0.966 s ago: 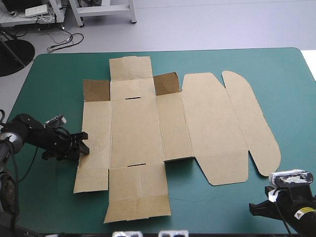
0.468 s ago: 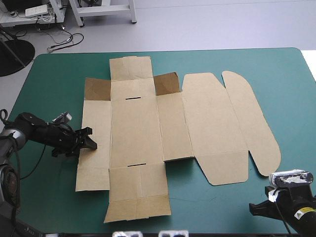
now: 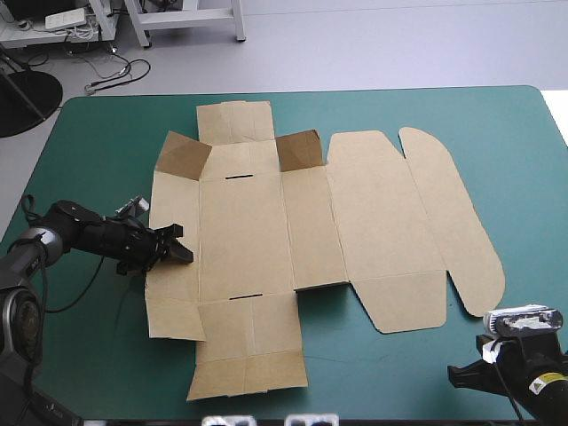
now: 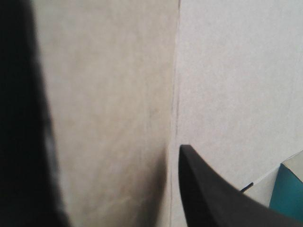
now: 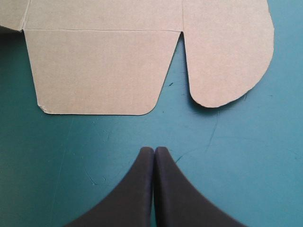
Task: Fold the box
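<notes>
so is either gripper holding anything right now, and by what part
Nothing is held: the left gripper is open at the box, against its left panel; the right gripper is shut, clear of it.

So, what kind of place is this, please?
Probably a robot test bench: a table with a teal-green cover, the box as a cut brown sheet upon it, and a left end effector and right end effector with black fingers.

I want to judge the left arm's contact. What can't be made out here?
Left wrist view: whether the left gripper touches the box; the board fills it, blurred.
Right wrist view: most of the box, cut off.
</notes>
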Robot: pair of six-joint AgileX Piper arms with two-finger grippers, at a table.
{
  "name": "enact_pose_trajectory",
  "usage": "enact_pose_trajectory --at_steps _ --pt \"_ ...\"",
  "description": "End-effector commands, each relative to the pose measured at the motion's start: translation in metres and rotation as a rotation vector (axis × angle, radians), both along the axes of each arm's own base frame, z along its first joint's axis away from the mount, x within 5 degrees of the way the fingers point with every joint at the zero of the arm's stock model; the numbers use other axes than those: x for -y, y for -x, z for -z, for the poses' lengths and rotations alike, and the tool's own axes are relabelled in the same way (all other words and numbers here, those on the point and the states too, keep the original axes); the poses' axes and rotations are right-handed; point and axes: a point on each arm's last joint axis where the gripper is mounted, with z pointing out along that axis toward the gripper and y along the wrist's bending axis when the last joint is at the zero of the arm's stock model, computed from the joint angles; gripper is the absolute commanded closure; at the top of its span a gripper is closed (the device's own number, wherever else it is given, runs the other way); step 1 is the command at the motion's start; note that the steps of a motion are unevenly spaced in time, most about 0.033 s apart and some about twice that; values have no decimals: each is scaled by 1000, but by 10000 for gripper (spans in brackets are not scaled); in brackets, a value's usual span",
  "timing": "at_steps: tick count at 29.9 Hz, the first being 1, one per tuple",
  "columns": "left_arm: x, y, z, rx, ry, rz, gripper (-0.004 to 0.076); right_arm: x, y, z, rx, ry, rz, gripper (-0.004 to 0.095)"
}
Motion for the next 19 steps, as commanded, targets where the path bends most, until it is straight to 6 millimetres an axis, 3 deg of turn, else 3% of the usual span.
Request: enact_pose_trajectory --at_steps 1,2,7,12,19 --pt "4 -5 -8 67 7 -14 687 0 -4 -11 64 -8 4 923" --pt "4 -6 -9 83 2 -4 729 0 -4 -11 64 -8 4 923" --pt "4 -15 -32 168 4 87 728 0 -4 -11 64 -8 4 923" --pt "2 -24 -94 344 -80 237 733 0 -4 -11 64 -7 4 923" --pt "-6 -18 -167 492 -353 417 733 0 -5 -12 77 -6 7 923"
